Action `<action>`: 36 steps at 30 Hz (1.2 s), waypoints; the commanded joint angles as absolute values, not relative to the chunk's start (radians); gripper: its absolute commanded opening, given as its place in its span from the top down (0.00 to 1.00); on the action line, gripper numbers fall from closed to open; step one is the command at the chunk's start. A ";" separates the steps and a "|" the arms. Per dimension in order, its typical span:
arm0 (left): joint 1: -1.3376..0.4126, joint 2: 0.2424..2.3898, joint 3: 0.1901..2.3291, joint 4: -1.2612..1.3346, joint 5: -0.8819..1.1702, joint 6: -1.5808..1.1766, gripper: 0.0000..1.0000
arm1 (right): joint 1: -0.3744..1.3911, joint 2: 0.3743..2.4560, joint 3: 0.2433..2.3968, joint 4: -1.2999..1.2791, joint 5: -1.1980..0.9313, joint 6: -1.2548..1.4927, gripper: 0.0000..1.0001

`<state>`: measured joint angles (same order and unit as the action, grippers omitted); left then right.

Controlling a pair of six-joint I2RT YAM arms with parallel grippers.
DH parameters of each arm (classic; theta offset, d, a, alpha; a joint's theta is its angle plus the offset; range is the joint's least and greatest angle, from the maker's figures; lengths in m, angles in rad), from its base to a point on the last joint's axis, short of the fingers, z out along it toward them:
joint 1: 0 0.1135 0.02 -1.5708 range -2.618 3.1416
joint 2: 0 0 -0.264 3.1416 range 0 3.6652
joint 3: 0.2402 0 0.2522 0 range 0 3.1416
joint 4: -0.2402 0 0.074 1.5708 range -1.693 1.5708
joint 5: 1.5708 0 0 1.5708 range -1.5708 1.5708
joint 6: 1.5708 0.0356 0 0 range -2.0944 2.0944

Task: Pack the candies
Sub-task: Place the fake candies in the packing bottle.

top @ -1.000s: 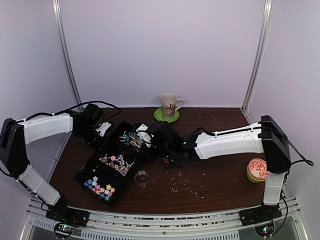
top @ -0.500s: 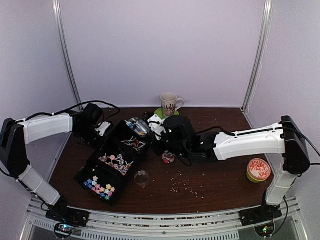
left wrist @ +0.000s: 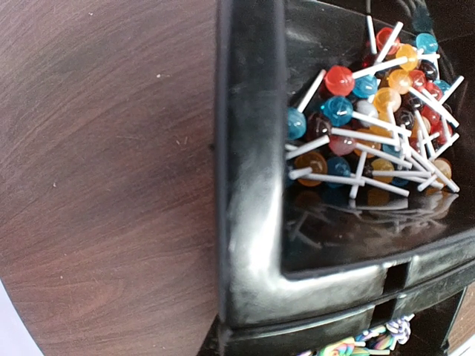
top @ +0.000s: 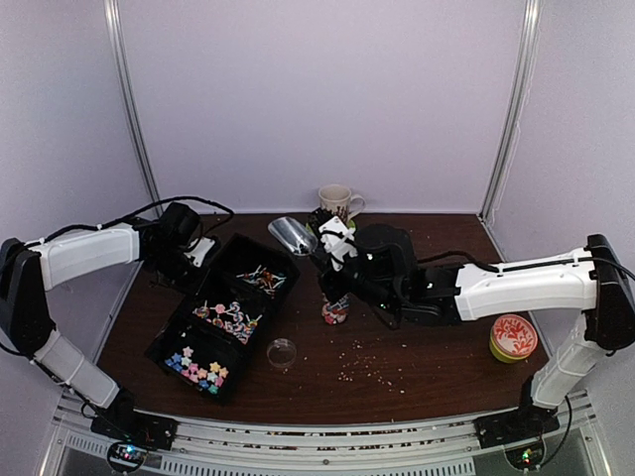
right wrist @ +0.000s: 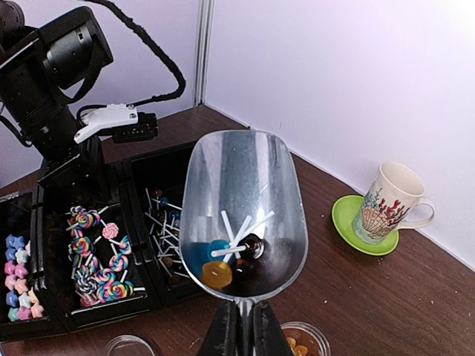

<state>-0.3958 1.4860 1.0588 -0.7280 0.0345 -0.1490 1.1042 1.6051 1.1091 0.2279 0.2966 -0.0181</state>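
A black three-part tray (top: 230,256) holds candies: ball lollipops (top: 263,281) in the far part, swirl lollipops (top: 228,317) in the middle, pastel stars (top: 196,371) nearest. My right gripper (top: 322,256) is shut on the handle of a metal scoop (right wrist: 245,185), held in the air right of the tray. A few lollipops (right wrist: 223,263) lie in the scoop. A small glass jar (top: 335,310) with candies stands below it. My left gripper (top: 193,260) sits at the middle of the tray's left side, gripping its rim. Its fingers are hidden in its wrist view.
An empty round glass dish (top: 282,351) stands right of the tray. A patterned mug (top: 336,206) on a green saucer (right wrist: 349,219) is at the back. An orange-patterned tin (top: 511,337) stands at the right. Pale crumbs (top: 362,367) lie on the table's front middle.
My right gripper has lifted the scoop out of the tray's far part and carried it up and to the right, with lollipops in it. The left arm has not moved.
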 commanded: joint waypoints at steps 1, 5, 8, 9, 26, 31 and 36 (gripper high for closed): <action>-0.382 1.433 1.115 -0.683 0.095 -0.182 1.00 | 1.100 1.540 1.096 0.238 0.350 -0.005 1.00; -0.381 1.421 1.114 -0.684 0.096 -0.184 1.00 | 1.100 1.517 1.074 0.233 0.364 0.005 1.00; -0.381 1.420 1.116 -0.687 0.094 -0.182 1.00 | 1.101 1.509 1.064 0.230 0.364 0.015 1.00; -0.379 1.422 1.116 -0.688 0.086 -0.180 1.00 | 1.100 1.508 1.062 0.227 0.361 0.020 1.00; -0.329 1.431 1.122 -0.708 0.065 -0.168 1.00 | 1.100 1.393 1.038 0.059 0.388 0.039 1.00; -0.318 1.454 1.133 -0.716 0.062 -0.169 1.00 | 1.101 1.347 1.028 -0.010 0.395 0.050 1.00; -0.317 1.448 1.123 -0.709 0.063 -0.170 1.00 | 1.100 1.298 0.963 -0.035 0.402 0.074 1.00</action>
